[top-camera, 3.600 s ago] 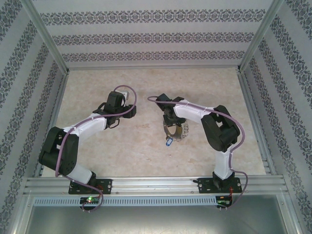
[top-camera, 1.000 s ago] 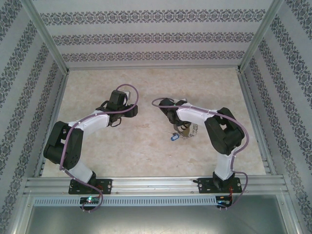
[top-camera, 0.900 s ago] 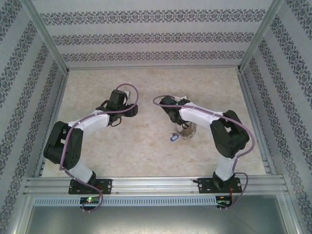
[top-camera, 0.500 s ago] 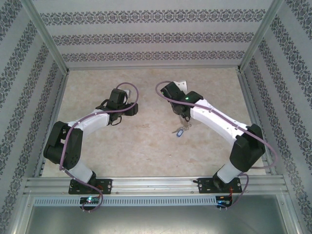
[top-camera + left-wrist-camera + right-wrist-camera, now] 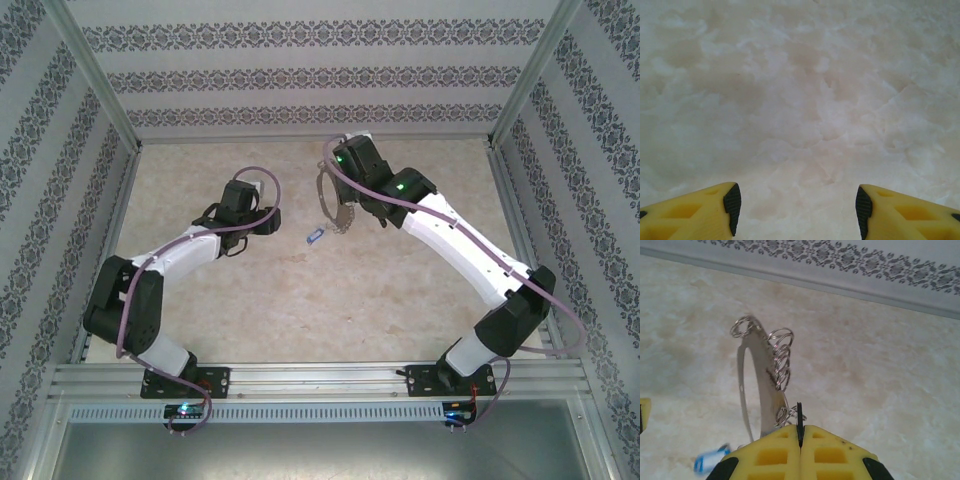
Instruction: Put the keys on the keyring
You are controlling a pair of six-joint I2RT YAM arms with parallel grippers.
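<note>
- Clamping the keyring [image 5: 764, 390] in the right gripper [image 5: 800, 432] — yellow fingers pressed fully together, only a thin dark seam between them, biting the loop at its near end.
- Holding that loop upright and nearly edge-on in the right wrist view, a flat silvery band rising from the fingertips toward the patterned wall [image 5: 850, 260].
- Carrying a row of small wire rings [image 5: 782, 357] threaded along the band's right side, with 1 more at the very top and a small cluster down by the fingertips (any plain silvery keys too small to make out).
- Dangling 1 blue-and-white key [image 5: 313, 238] by the loop's lower end, down and to the left of it in the top view; showing again, blurred, at the lower left of the right wrist view.
- Reaching out with the right arm stretched long toward the far middle of the table [image 5: 300, 300], with the loop lying between the 2 wrists.
- Hovering the left gripper [image 5: 797, 205] over bare marbled tabletop, its 2 fingers spread wide — black pads [image 5: 732, 200] facing each other across the gap, gripping nothing.
- Sitting just left of the dangling key in the top view, near it and apart from it, with the left arm bent back toward its base.
</note>
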